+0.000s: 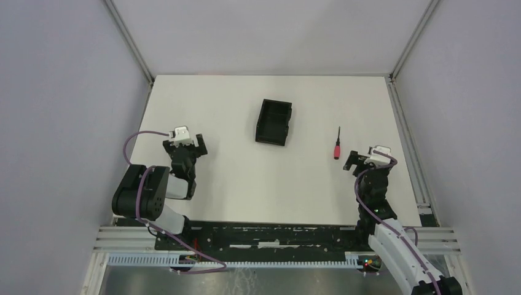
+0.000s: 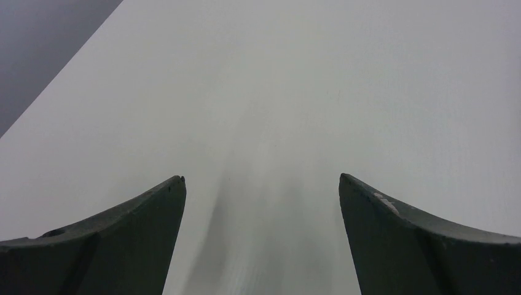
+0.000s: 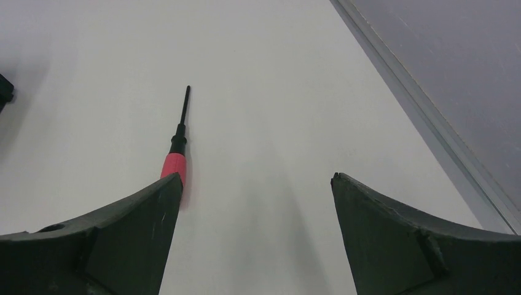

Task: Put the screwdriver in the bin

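The screwdriver (image 1: 337,142) lies flat on the bench (image 1: 246,184), on its right side and well apart from the bin (image 1: 260,120), which sits open-topped near mid-bench, further left and a little further back. The right claw (image 1: 355,161) is much the nearer. It hangs low just in front of the tool and slightly to its right, fingers spread wide with nothing between them. The left claw (image 1: 184,149) is also wide and empty, and sits across the bench beyond the bin. In the right wrist view the screwdriver (image 3: 178,141) runs almost straight away from the claw (image 3: 257,178), red handle toward it and black shaft pointing to the far edge. The handle's near end passes out of sight behind the left finger (image 3: 123,227), so the tool is off-centre, outside the gap rather than in it. Since the fingers open across the tool's long axis, the grip angle looks about right. The move probably needs a small shift left and forward to bracket the handle before lowering and closing. The left wrist view shows only bare bench between the claw (image 2: 262,178) fingers.
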`<state>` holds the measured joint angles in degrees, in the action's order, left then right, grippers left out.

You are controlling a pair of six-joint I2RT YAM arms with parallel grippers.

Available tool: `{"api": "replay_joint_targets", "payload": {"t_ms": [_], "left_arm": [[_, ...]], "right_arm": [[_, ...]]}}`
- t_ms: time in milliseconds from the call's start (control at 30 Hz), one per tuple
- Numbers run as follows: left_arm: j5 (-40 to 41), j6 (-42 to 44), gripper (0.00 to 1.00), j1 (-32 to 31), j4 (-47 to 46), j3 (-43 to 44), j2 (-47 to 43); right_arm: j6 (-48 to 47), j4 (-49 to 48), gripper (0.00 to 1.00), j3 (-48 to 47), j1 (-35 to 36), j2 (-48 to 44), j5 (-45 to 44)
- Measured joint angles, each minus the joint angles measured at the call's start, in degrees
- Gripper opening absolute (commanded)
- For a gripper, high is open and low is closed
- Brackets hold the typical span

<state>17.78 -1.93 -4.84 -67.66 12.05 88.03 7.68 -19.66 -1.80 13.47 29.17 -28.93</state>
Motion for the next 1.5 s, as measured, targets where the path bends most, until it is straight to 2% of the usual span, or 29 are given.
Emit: {"api": "replay_joint_targets", "payload": {"t_ms": [167, 400, 500, 633, 767, 933, 1000, 1167, 1233, 1400, 1500], "left_arm": [[0.0, 0.0, 1.00, 0.0, 0.0, 0.0, 0.0], [0.0, 0.0, 1.00, 0.0, 0.0, 0.0, 0.0], [0.0, 0.0, 1.00, 0.0, 0.0, 0.0, 0.0], [0.0, 0.0, 1.00, 0.0, 0.0, 0.0, 0.0], [0.0, 0.0, 1.00, 0.0, 0.0, 0.0, 0.0], [0.0, 0.0, 1.00, 0.0, 0.0, 0.0, 0.0], [0.0, 0.0, 1.00, 0.0, 0.0, 0.0, 0.0], [0.0, 0.0, 1.00, 0.0, 0.0, 0.0, 0.0], [0.0, 0.0, 1.00, 0.0, 0.0, 0.0, 0.0], [0.0, 0.0, 1.00, 0.0, 0.0, 0.0, 0.0], [0.0, 0.0, 1.00, 0.0, 0.0, 0.0, 0.0]], "right_arm": [[0.0, 3.2, 0.98, -7.6, 0.0, 4.9, 1.2], [0.0, 11.1, 0.98, -27.8, 0.0, 18.3, 3.3], [0.0, 18.3, 0.96, -38.9, -0.1, 27.6, 4.0], [0.0, 29.6, 0.91, -56.8, -1.4, 44.9, 6.0], [-0.3, 36.7, 0.83, -63.8, -4.1, 57.4, 11.7], [-0.7, 41.6, 0.68, -64.5, -5.6, 69.9, 17.7], [-0.9, 42.2, 0.58, -63.5, -5.6, 72.7, 19.8], [-1.3, 42.2, 0.19, -63.0, -5.3, 75.7, 22.3], [-1.4, 42.3, 0.00, -63.2, -5.1, 75.8, 22.4], [-2.5, 49.1, 0.00, -67.1, -5.1, 75.9, 22.4], [-4.2, 58.0, 0.00, -77.1, -5.3, 76.0, 23.3]]}}
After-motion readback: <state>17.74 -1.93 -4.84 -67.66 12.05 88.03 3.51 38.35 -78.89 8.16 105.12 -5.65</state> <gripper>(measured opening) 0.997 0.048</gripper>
